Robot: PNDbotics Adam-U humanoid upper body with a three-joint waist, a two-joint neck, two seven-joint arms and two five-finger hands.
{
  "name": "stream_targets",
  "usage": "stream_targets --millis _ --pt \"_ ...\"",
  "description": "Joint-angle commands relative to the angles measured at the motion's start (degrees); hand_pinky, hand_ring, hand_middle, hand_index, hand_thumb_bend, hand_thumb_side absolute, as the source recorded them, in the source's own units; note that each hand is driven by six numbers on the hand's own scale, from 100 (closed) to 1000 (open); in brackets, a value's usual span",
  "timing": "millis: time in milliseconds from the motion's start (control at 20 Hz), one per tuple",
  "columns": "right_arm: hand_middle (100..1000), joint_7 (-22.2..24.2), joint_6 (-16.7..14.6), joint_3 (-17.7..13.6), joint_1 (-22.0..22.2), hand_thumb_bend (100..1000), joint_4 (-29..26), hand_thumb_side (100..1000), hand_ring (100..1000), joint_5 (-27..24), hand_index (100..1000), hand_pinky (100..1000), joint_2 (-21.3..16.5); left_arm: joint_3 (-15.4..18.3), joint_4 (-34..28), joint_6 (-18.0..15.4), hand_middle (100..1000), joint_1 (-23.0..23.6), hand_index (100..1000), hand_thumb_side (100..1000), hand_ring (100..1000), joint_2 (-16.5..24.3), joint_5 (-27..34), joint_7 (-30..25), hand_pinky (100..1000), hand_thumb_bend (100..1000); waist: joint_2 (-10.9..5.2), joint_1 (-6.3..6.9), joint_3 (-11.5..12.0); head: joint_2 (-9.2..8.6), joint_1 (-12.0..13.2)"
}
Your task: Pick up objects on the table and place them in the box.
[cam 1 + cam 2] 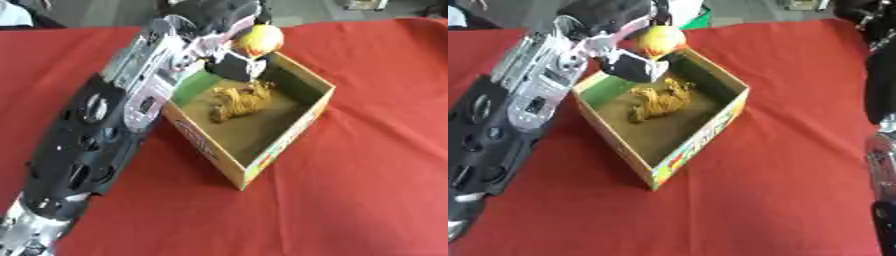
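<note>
Left hand holds a yellow ball over the box's far corner.

The left hand (229, 47), its arm reaching in along the table's left side, has its fingers curled round the yellow-and-red ball (260, 40), above the far corner of the open cardboard box (284, 145) mid-table. It looks light, smooth and round, likely to roll, so cupping it suits. A tan, soft-looking toy (238, 101) lies inside. The right hand is only partly visible, at the right edge.

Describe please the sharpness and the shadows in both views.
Left eye view: soft all over, the left hand smeared around the yellow-red ball. Right eye view: equally soft; the box wall shades its floor beside the tan toy; no strong glare on the red cloth.
</note>
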Motion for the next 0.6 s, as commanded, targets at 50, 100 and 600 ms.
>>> stream_targets --millis 50,100,600 --pt "524 -0.02 -0.25 -0.35 -0.96 100 -1.13 637 673 -0.16 793 750 -1.35 -0.38 2.77 -0.04 560 -0.74 495 254 608 -0.44 1.06 -2.11 509 100 -0.77 -0.08 -0.15 -0.36 0.01" --pt "524 -0.01 -0.21 -0.34 -0.97 100 -1.13 636 673 -0.15 793 750 -1.29 -0.55 3.81 -0.25 562 -0.63 499 253 609 -0.68 1.27 -3.08 510 100 -0.70 -0.07 -0.17 -0.42 0.00" --pt "523 -0.06 -0.04 -0.36 -1.08 100 -1.13 633 673 -0.10 793 750 -1.08 -0.22 7.48 -0.79 723 -0.57 788 676 760 -1.29 1.54 -8.68 614 100 -0.26 -0.13 -0.20 -0.57 0.24"
